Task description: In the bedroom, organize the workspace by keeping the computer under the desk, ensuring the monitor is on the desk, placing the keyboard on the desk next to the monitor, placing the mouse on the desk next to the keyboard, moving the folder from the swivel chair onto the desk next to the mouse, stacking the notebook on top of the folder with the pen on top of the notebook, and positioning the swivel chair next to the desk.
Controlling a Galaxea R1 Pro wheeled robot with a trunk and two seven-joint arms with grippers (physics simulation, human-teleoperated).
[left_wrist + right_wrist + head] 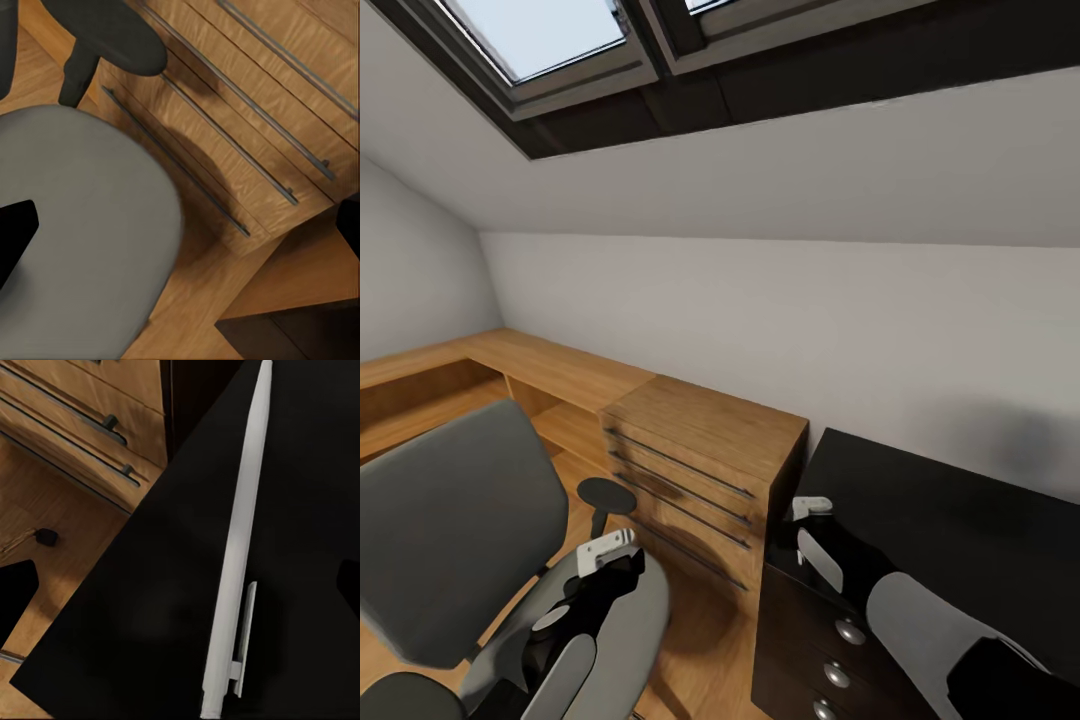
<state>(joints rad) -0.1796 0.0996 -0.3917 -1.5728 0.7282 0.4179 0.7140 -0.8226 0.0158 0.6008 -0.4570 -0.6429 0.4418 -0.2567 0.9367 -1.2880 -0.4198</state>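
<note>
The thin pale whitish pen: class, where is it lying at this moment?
In the right wrist view, the thin pale whitish pen lies flat on the glossy black desk top, beneath the right arm, near the light-wood drawer cabinet.

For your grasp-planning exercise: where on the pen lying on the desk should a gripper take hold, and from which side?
Grip the pen mid-barrel, above its clip, coming straight down. It lies flat on the black desk, so fingers should probably close across its thin width.
</note>
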